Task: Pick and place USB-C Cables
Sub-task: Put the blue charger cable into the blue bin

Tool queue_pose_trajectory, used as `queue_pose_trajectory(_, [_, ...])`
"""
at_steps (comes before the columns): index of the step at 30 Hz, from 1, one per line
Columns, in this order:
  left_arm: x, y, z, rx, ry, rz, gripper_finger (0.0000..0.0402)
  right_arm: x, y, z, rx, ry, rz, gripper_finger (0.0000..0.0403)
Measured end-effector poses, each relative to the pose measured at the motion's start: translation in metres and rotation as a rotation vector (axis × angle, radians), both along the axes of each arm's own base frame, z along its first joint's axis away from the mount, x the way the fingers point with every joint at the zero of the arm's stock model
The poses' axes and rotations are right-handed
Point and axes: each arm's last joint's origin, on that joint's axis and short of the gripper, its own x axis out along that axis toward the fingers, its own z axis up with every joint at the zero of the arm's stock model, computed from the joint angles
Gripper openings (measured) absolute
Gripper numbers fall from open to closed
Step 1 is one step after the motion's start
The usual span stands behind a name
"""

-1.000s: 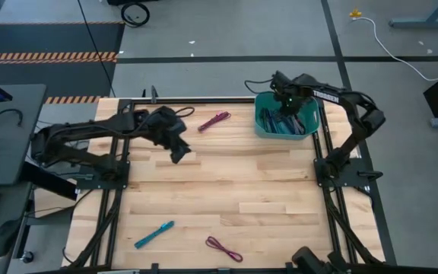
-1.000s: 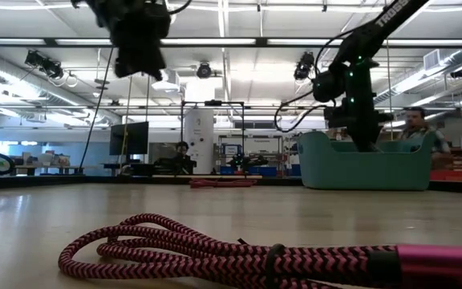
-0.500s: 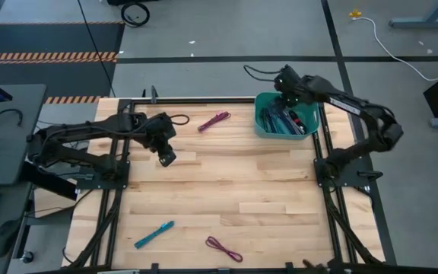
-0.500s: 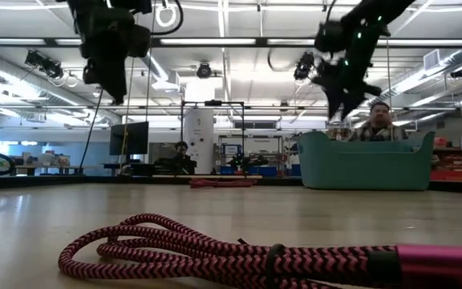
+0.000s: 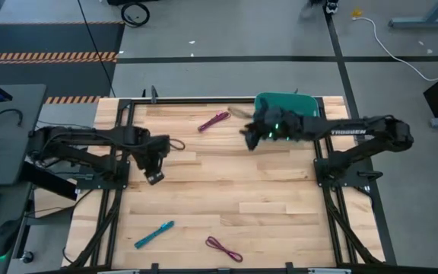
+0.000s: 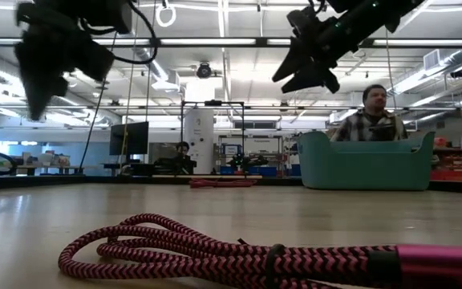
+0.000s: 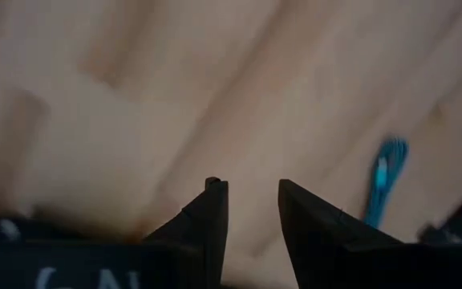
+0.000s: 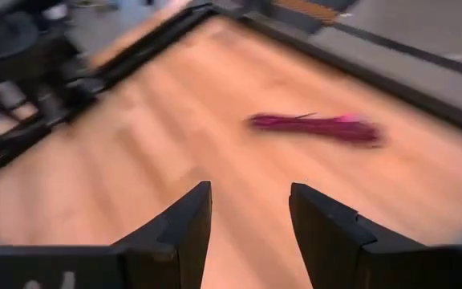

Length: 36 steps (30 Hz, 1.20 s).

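Note:
Three cables lie on the wood. A magenta cable is near the far edge and shows ahead of my right fingers. A teal cable and a purple-pink braided cable lie near the near edge; the braided one fills the low view's foreground. My left gripper hangs open and empty over the table's left half, with the teal cable ahead of it. My right gripper hovers open and empty, just left of the teal bin. My right arm hides the bin's inside.
The teal bin stands at the far right corner. A black frame rail runs around the table. A person stands behind the bin, beyond the table. Bare wood lies between the grippers and the near cables.
My right gripper has risen out of the bin and swung toward the table's left and nearer, out over the wood toward the magenta cable. My left gripper has moved toward the near and left edges. The cables on the table have not moved.

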Motion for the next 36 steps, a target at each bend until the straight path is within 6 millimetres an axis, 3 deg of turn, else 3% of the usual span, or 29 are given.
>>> queue_pose_trajectory(6, [-0.005, -0.037, 0.001, -0.129, 0.090, 0.008, 0.0117, 0.015, 0.030, -0.027, -0.002, -0.056, 0.058, 0.0174])
queue_pose_trajectory(13, [-0.012, -0.086, 0.002, -0.192, 0.133, 0.038, 0.0122, 0.017, 0.033, -0.035, 0.009, -0.050, 0.002, 0.0174])
queue_pose_trajectory(21, [-0.008, -0.147, 0.003, -0.255, -0.104, -0.103, 0.0218, 0.016, 0.033, -0.034, -0.017, -0.045, 0.018, 0.0174])
queue_pose_trajectory(27, [-0.012, -0.189, -0.030, -0.098, -0.092, -0.220, 0.0257, 0.016, 0.034, -0.035, -0.015, -0.035, 0.021, 0.0174])
queue_pose_trajectory(36, [-0.002, -0.216, -0.081, 0.049, -0.056, -0.131, 0.0227, 0.016, 0.034, -0.035, -0.030, -0.027, 0.043, 0.0174])
